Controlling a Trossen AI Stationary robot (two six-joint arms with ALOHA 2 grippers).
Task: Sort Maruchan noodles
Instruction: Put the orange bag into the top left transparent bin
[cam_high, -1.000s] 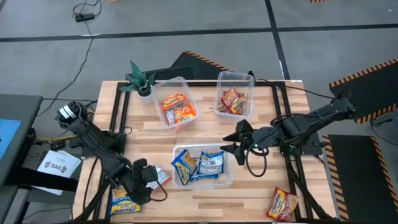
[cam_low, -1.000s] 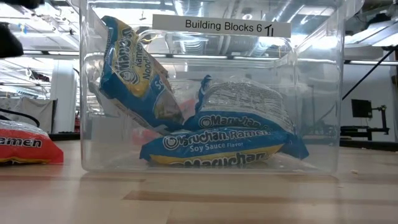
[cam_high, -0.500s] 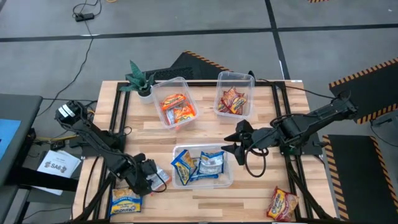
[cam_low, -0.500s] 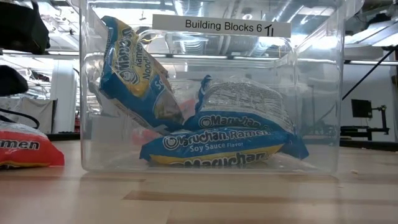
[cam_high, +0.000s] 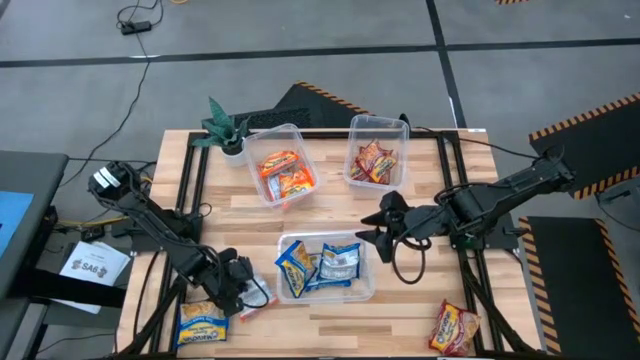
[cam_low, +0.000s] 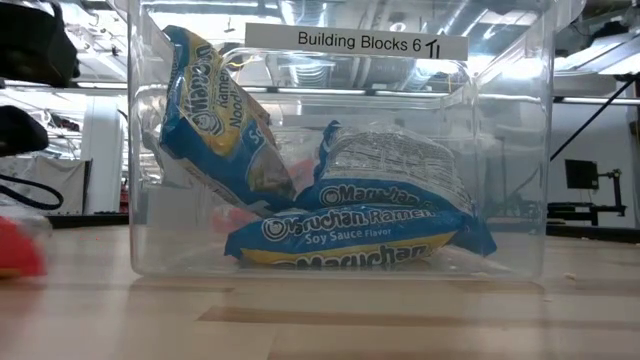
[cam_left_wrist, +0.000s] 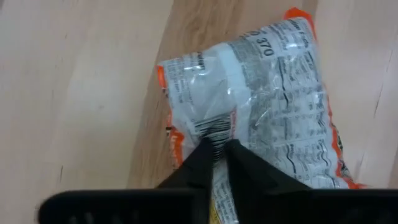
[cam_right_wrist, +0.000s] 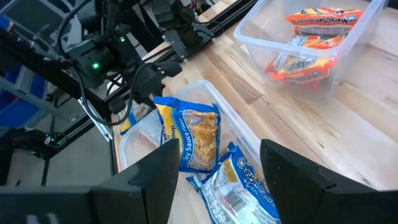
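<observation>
A red-orange noodle packet (cam_left_wrist: 267, 112) lies printed white back up on the wood near the table's front left, with my left gripper (cam_left_wrist: 217, 146) shut on it; the high view shows this gripper (cam_high: 240, 285) beside the packet (cam_high: 252, 297). A blue-yellow packet (cam_high: 200, 325) lies flat at the near left corner. A red packet (cam_high: 455, 328) lies at the near right. My right gripper (cam_high: 368, 228) hovers open just right of the near tub (cam_high: 365, 290), holding nothing. My left gripper pinches the raised back seam (cam_left_wrist: 217, 127) of the red-orange packet between its two fingertips, near one short end. The fingers slant down onto it from the table's left. Whether the packet is clear of the wood I cannot tell.
The near middle tub holds blue-white packets (cam_low: 350, 235). The far left tub (cam_high: 262, 140) holds orange packets, the far right tub (cam_high: 378, 122) red ones. A small potted plant (cam_high: 225, 130) stands at the far left corner. Bare wood lies between the tubs.
My left gripper has shifted slightly toward the near tub and settled on the red-orange packet. The packet has moved a little toward the table's left and near edges; in the low view it has slid almost out of the picture and shows blurred.
</observation>
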